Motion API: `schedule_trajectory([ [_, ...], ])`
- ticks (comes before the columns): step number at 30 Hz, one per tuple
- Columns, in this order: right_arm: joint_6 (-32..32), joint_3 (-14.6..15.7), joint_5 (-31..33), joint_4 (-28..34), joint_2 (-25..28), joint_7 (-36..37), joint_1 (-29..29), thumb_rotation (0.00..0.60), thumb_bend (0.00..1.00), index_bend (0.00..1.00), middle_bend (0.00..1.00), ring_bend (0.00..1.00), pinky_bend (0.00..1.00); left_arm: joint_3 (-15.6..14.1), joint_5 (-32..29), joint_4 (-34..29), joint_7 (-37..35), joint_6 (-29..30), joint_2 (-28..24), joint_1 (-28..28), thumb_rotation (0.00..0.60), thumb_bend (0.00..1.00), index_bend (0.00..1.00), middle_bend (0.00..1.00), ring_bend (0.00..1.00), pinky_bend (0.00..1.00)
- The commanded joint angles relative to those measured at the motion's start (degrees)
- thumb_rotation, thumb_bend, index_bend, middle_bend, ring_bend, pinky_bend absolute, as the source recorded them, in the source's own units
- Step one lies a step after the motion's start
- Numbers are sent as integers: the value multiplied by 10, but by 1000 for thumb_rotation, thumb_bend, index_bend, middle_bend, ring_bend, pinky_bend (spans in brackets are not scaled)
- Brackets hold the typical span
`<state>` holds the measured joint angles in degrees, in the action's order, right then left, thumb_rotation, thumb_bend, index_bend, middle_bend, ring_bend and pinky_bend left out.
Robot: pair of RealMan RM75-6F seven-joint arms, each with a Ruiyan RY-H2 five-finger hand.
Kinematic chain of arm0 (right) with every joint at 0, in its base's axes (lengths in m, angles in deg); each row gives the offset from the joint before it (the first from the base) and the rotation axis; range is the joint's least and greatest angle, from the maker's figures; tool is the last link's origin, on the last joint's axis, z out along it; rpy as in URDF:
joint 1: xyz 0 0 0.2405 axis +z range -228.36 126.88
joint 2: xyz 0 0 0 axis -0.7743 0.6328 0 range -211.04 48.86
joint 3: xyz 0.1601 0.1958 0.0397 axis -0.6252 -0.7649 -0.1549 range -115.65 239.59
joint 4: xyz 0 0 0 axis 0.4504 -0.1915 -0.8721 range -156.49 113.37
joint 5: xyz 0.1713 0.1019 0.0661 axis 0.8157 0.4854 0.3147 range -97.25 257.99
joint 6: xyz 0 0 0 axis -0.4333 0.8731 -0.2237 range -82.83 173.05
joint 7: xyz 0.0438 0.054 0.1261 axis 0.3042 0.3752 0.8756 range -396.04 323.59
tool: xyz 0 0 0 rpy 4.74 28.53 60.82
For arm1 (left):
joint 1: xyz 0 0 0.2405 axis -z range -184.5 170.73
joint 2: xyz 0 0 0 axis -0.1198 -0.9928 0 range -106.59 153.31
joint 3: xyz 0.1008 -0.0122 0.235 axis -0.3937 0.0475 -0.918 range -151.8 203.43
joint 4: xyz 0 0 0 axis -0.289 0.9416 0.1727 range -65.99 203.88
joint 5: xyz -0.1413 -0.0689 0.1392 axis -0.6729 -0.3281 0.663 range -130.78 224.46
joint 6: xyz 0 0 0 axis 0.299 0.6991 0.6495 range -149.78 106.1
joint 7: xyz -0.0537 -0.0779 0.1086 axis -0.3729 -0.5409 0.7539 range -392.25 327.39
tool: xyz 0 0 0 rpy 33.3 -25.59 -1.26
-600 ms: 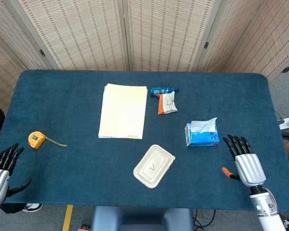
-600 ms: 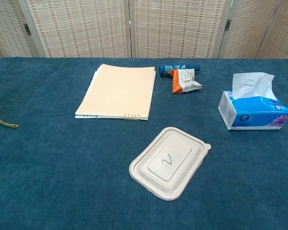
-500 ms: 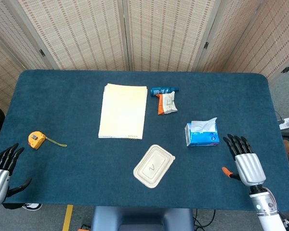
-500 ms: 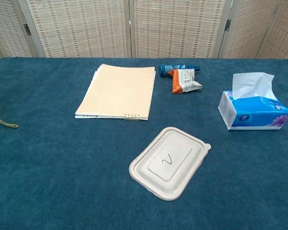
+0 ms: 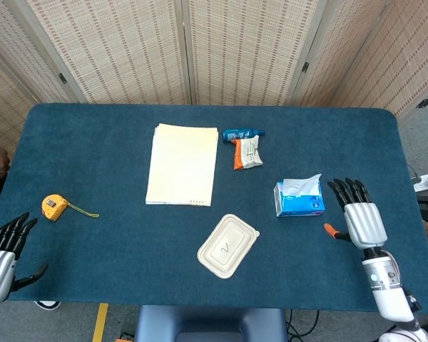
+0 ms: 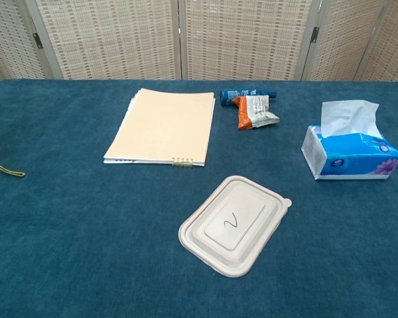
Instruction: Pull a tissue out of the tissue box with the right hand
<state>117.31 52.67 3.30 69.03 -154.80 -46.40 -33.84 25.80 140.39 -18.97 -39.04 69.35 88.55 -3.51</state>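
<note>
Now: right robot hand [image 5: 358, 219] hovers just right of blue cardboard tissue box [image 5: 299, 202] on dark blue carpeted worktop [image 5: 114, 235], fingers extended and apart, holding nothing, apparently lined up for reach toward box. White tissue [image 6: 345, 118] stands crumpled and upright from top slot, free to pinch. Left robot hand [image 5: 1, 251] idles at near left edge, fingers spread, empty, clear of task.

The tissue box [image 5: 299, 200] is set just left of the right hand's [image 5: 358, 219] fingers [image 5: 346, 191], apart from them. The container [image 5: 227, 245] is placed further left; the tape measure [image 5: 54, 206] lies beyond the left hand's [image 5: 1, 255] fingers [image 5: 14, 229].
</note>
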Motion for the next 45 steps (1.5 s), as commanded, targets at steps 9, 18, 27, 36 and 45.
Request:
schedule_trajectory([
  [9, -131, -80, 201, -65, -73, -116, 123, 600, 175, 269, 185, 0, 0, 2, -4, 4, -19, -3, -3, 2, 600, 290, 0, 0, 0, 126],
  [18, -144, -82, 242, -98, -105, -133, 157, 600, 230, 384, 256, 0, 0, 1, -4, 6, -22, -7, -2, 4, 600, 290, 0, 0, 0, 126],
  [27, -131, -64, 236, -99, -115, -131, 160, 600, 244, 548, 397, 23, 0, 1, -3, 7, -26, -5, -3, 4, 600, 292, 0, 0, 0, 126],
  [36, -122, -54, 223, -106, -111, -112, 155, 600, 542, 660, 493, 70, 0, -1, 1, 6, -24, -3, -3, 4, 600, 290, 0, 0, 0, 126],
  [45, -113, -48, 206, -89, -100, -101, 153, 600, 639, 684, 518, 77, 0, -1, 0, 5, -25, -3, -3, 4, 600, 291, 0, 0, 0, 125],
])
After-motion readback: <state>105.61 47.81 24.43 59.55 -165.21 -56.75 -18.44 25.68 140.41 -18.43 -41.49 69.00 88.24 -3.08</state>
